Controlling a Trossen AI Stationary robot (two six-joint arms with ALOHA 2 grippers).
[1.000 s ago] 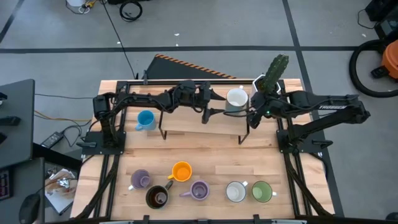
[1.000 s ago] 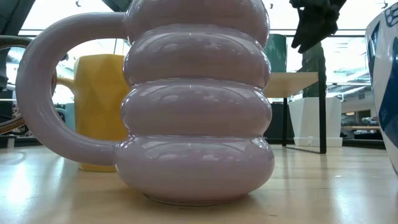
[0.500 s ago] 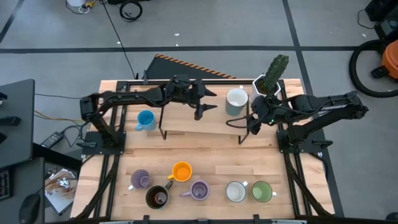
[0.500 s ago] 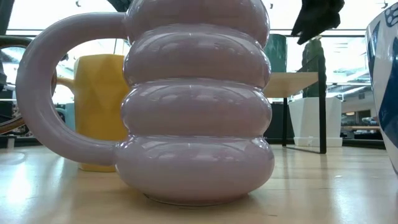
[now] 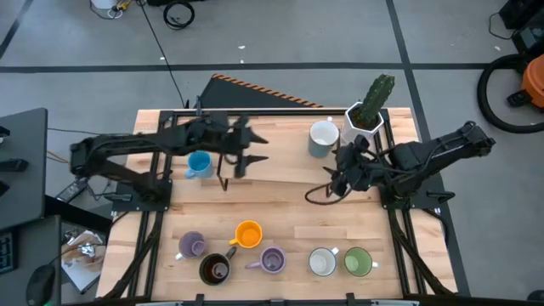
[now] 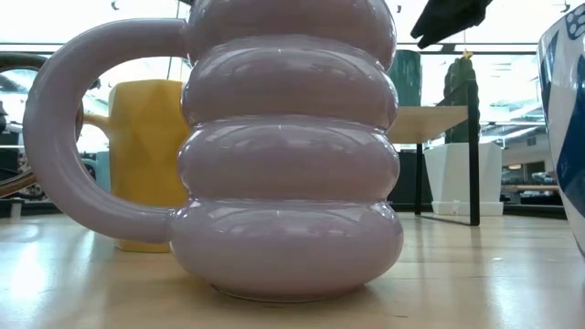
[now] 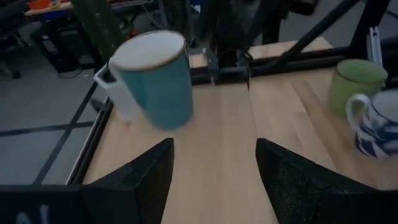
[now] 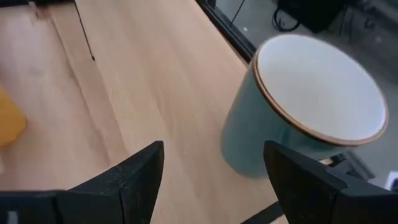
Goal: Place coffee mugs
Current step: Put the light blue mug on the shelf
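Note:
A pale teal mug with a white inside (image 5: 323,136) stands upright on a raised wooden shelf (image 5: 280,170); it also shows in the left wrist view (image 7: 155,81) and the right wrist view (image 8: 305,106). My left gripper (image 5: 257,151) is open over the shelf's left part, well left of that mug. My right gripper (image 5: 319,185) is open near the shelf's right front, just nearer than the mug. A blue mug (image 5: 198,164) stands left of the shelf. A lavender mug (image 5: 191,246), dark brown mug (image 5: 215,269), orange mug (image 5: 247,234), second lavender mug (image 5: 272,260), white mug (image 5: 322,262) and green mug (image 5: 358,261) stand along the near edge.
A white hexagonal pot with a green cactus (image 5: 365,115) stands at the far right, beside the shelf. The shelf rests on thin black legs (image 5: 223,183). Bare wood (image 5: 280,208) lies between the shelf and the near row. The second lavender mug (image 6: 283,146) fills the low view.
My left gripper has drawn back from beside the teal mug toward the table's left, along the shelf. My right gripper has pulled away from the mug toward the near edge and a little left. The teal mug has stayed where it was on the shelf.

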